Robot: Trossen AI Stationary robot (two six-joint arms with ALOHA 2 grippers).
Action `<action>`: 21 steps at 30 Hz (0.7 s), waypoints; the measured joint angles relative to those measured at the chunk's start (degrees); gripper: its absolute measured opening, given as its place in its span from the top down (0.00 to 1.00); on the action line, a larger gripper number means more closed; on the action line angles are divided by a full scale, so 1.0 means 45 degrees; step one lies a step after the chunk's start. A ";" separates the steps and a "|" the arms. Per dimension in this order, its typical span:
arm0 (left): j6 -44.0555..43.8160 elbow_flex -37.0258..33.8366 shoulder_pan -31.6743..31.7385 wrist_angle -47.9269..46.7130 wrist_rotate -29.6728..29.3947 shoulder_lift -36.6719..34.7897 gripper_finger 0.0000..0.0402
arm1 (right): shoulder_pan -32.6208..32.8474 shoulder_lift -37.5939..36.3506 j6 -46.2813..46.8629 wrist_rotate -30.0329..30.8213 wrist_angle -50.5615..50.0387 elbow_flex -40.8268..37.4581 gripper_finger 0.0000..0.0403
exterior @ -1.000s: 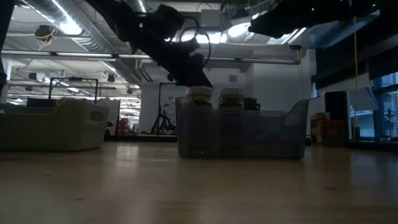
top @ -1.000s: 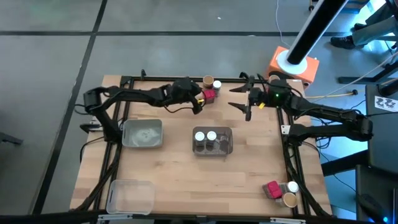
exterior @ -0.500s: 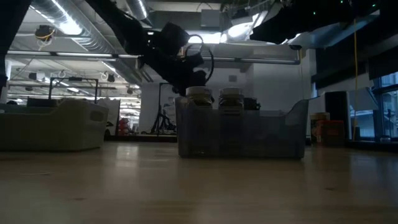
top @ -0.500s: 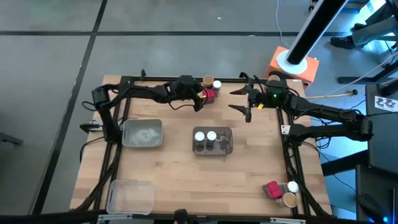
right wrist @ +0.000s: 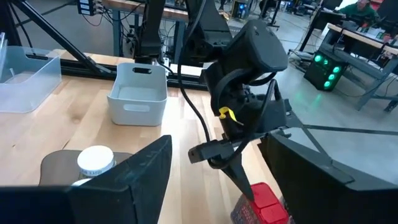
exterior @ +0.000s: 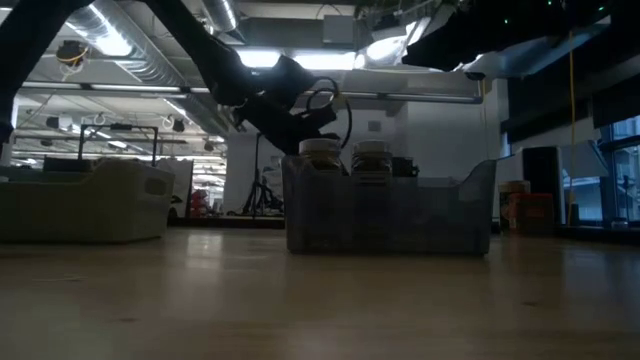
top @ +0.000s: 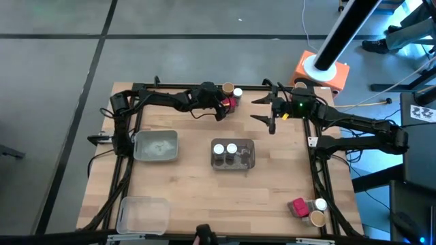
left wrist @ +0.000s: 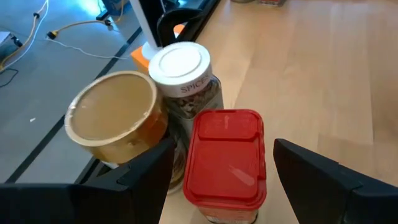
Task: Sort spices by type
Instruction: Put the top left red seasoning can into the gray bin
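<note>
Red flat-lidded packet (left wrist: 226, 158) stands between the left claw's (left wrist: 221, 171) wide-spread fingers.

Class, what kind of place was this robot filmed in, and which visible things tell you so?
Probably a robotics lab or industrial workshop: exposed ceiling ducts, workbenches with equipment, and a wooden table framed by two robot arms.

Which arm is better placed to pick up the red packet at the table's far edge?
Left. The left pincer is open with its fingers on either side of the red packet; the right pincer hovers apart from it.
</note>
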 joint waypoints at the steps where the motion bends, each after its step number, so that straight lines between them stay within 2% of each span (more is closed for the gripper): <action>1: 0.0000 0.0000 0.0000 -0.0033 0.0000 0.0006 0.34 | 0.0000 0.0000 0.0000 0.0005 -0.0086 0.0000 0.34; 12: 0.0124 -0.0009 0.0180 -0.0554 0.0291 0.0333 0.34 | 0.0000 0.0000 0.0000 0.0000 -0.0245 0.0000 0.34; 21: 0.0365 -0.0004 0.0189 0.0045 0.0330 0.0870 0.34 | 0.0000 0.0000 0.0000 0.0005 -0.0237 0.0000 0.34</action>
